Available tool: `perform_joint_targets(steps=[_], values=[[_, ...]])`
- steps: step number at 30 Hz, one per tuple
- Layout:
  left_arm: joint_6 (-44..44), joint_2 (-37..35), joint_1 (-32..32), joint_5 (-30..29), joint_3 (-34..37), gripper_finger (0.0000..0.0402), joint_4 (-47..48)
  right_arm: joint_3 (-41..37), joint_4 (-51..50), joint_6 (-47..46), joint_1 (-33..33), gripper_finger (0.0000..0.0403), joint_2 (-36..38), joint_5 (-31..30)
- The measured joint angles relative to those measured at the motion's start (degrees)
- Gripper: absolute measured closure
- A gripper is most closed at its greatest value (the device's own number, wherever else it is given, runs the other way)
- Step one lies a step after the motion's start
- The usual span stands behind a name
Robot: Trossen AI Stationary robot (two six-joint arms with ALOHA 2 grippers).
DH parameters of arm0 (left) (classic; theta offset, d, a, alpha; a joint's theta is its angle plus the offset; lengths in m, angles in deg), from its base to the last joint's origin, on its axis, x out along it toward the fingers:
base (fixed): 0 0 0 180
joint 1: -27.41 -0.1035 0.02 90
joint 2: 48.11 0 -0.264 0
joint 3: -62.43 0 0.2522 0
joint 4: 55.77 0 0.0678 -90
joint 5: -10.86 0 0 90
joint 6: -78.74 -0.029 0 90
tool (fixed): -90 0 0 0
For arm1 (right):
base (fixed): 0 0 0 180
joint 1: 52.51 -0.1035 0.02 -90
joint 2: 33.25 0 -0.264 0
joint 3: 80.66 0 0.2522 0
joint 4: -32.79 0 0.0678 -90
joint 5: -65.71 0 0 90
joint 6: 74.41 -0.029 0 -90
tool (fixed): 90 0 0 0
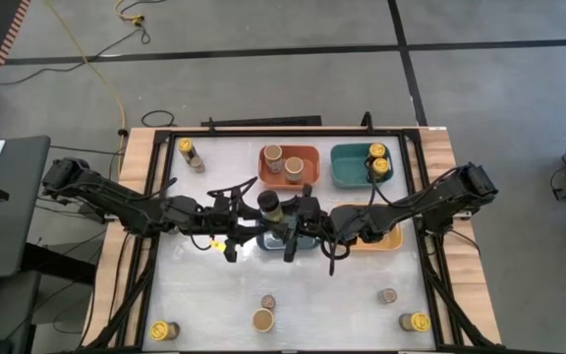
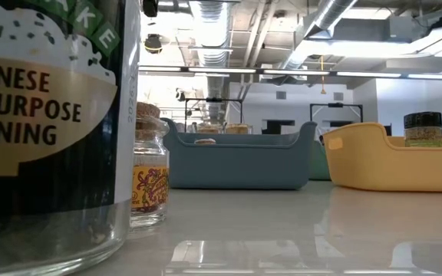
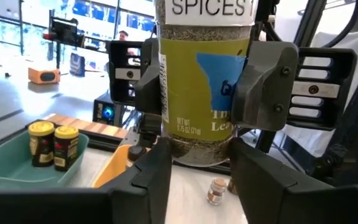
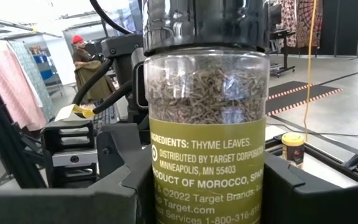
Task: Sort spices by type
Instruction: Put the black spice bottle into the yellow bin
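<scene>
- Thyme jar (image 4: 207, 134), as I read it: "INGREDIENTS: THYME LEAVES", "DISTRIBUTED BY TARGET", "MINNEAPOLIS, MN 55403", "PRODUCT OF MOROCCO"; "SPICES" opposite.
- Near jar (image 2: 48, 123): "PURPOSE".

A large glass jar (image 2: 48, 130) is filling the left of the frame, its label showing dark lettering on a tan area. Just right of it, a small cork-topped jar (image 2: 150, 172) with a yellow and red label is standing on the pale worktop (image 2: 298, 230). A blue bin (image 2: 236, 159) is sitting at centre, farther back. A yellow bin (image 2: 394, 157) is occupying the right side, with a dark-lidded jar (image 2: 423, 129) showing above its rim. Ceiling pipes and lights are running across the top.
</scene>
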Motion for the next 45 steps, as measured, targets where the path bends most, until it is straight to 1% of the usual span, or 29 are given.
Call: perform_joint_targets(steps=[3, 7, 11, 14, 16, 19, 22, 26, 32, 35, 41, 45], values=[[1.07, 0.10, -0.02, 1.22, 0.00, 0.0221, 1.06, 0.00, -1.03, -0.04, -0.05, 0.0193, -0.02, 0.51], [2.43, 0.11, -0.07, 1.42, 0.00, 0.0179, 3.28, 0.00, -2.78, -0.20, -0.11, 0.0193, -0.07, 0.61], [4.37, -1.73, -0.07, 2.37, 0.00, 0.0150, 6.59, 0.00, -5.37, -0.22, -0.66, 0.0193, 0.59, 0.57], [5.41, -4.60, -0.07, 3.74, 0.00, 0.0142, 10.09, 0.00, -10.20, -0.37, -1.44, 0.0193, 2.74, -0.04], [5.44, -6.77, -0.07, 3.74, 0.00, 0.0141, 12.13, 0.02, -14.26, -2.32, -2.08, 0.0193, 4.49, -0.73], [5.44, -8.80, -0.07, 3.51, 0.00, 0.0141, 12.48, 0.04, -19.76, -5.08, -2.77, 0.0194, 6.43, -1.23], [4.62, -8.90, -0.07, 3.43, 0.00, 0.0141, 11.47, 0.04, -20.96, -5.11, -2.83, 0.0194, 6.93, -1.08], [2.86, -6.76, -0.07, 3.30, 0.00, 0.0141, 8.62, 0.04, -20.41, -4.95, -1.17, 0.0195, 6.09, 5.98], [-3.39, -3.12, -0.18, 2.18, 0.00, 0.0141, -1.18, 0.04, -20.01, -4.50, 2.88, 0.0195, 5.53, 16.56], [-4.86, -3.02, -0.99, 1.83, 0.00, 0.0141, -2.45, 0.04, -20.12, -3.64, 4.65, 0.0195, 5.64, 20.63], [-1.84, -3.09, -3.67, 2.05, 0.00, 0.0141, -2.01, 0.04, -19.62, -2.58, 7.64, 0.0195, 5.66, 25.10], [-1.94, -3.06, -4.32, 1.99, 0.00, 0.0141, -2.10, 0.04, -16.31, -0.24, 8.70, 0.0195, 5.40, 25.61]])
